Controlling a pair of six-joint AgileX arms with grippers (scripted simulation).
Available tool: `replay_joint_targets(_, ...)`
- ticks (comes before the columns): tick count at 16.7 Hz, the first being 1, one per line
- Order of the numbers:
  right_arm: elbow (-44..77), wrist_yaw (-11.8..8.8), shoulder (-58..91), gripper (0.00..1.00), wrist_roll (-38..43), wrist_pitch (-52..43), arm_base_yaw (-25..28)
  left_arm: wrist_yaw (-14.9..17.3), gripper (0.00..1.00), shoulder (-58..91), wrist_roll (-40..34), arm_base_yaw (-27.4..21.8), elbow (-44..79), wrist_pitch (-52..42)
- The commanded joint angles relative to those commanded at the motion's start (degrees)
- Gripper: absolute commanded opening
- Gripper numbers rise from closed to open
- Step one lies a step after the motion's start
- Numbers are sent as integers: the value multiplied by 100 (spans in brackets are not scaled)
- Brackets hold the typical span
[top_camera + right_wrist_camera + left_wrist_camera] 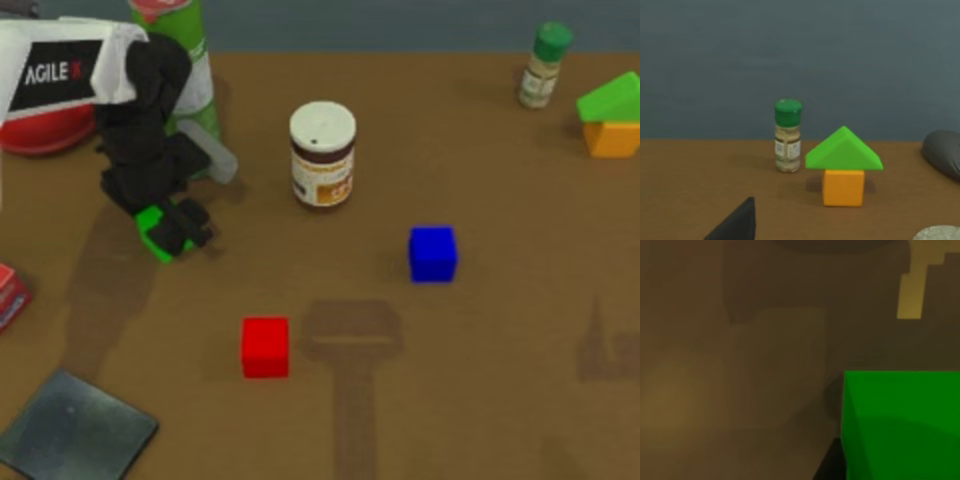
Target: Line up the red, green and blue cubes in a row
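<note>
My left gripper [172, 236] is at the table's left side, shut on the green cube [157, 231], which peeks out bright green between its black fingers [192, 218]. From the left wrist, the green cube [900, 425] fills the near corner beside one dark finger [837, 462]. The red cube [265, 347] rests on the table at front centre. Right of the middle lies the blue cube [432, 253]. The right arm is outside the top view; only a dark tip of my right gripper [737, 222] shows in its own wrist view.
A white-lidded jar [322, 155] stands behind the cubes. At back right are a green-capped spice bottle [545, 65] and a green wedge [610, 98] on an orange block [612, 138]. A red bowl [40, 132], a green can [172, 25] and a dark tile [75, 428] crowd the left.
</note>
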Motion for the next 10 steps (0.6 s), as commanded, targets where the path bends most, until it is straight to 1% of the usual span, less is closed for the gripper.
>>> replay_joint_targets(4, 0, 0, 0, 100, 0, 0, 0, 20, 0, -88, 5, 2, 79, -129)
replay_joint_targets(10, 0, 0, 0, 100, 0, 0, 0, 16, 0, -462, -18, 103, 750, -1210)
